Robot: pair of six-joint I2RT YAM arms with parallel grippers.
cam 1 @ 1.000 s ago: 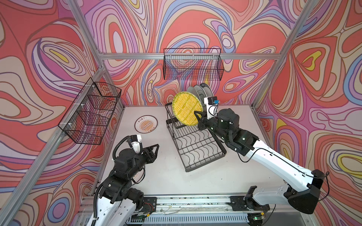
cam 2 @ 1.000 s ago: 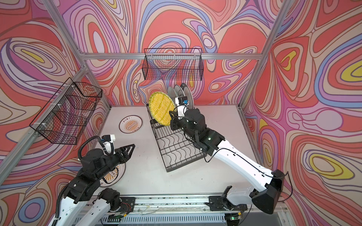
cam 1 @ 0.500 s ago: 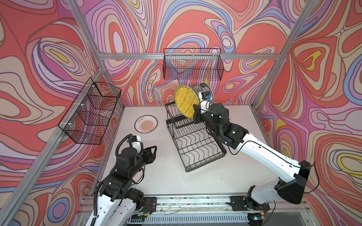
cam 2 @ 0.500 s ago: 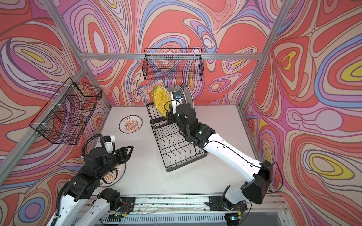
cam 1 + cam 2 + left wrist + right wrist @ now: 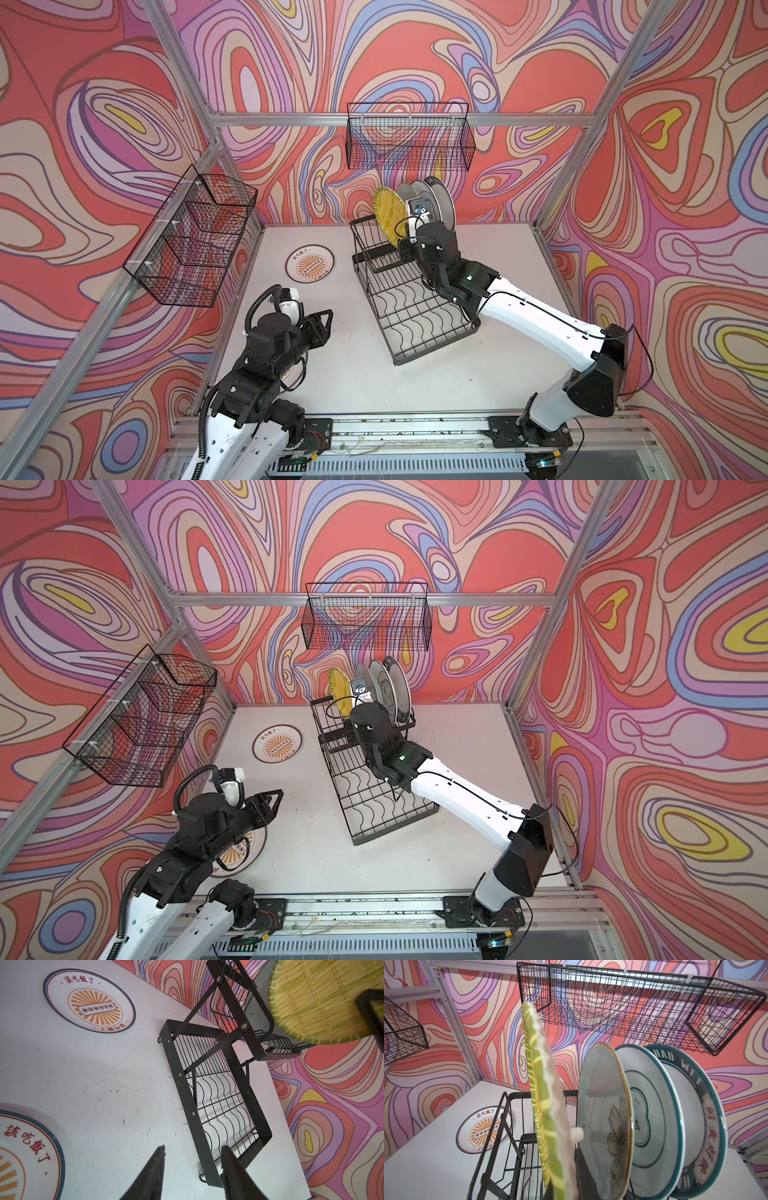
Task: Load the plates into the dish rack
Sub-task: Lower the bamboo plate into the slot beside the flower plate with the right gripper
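Yellow woven plate [image 5: 548,1105] stands on edge at the raised tier of the dish rack [image 5: 436,346], my right jaws clamped on its lower rim. Its face runs parallel to the floral plate [image 5: 604,1118] slotted in that rack, a gap apart, so I judge the free slot lies straight below. My left jaws hang apart, empty, well short of the rack, beside a sunburst plate [image 5: 243,852] on the worktop [image 5: 365,374].
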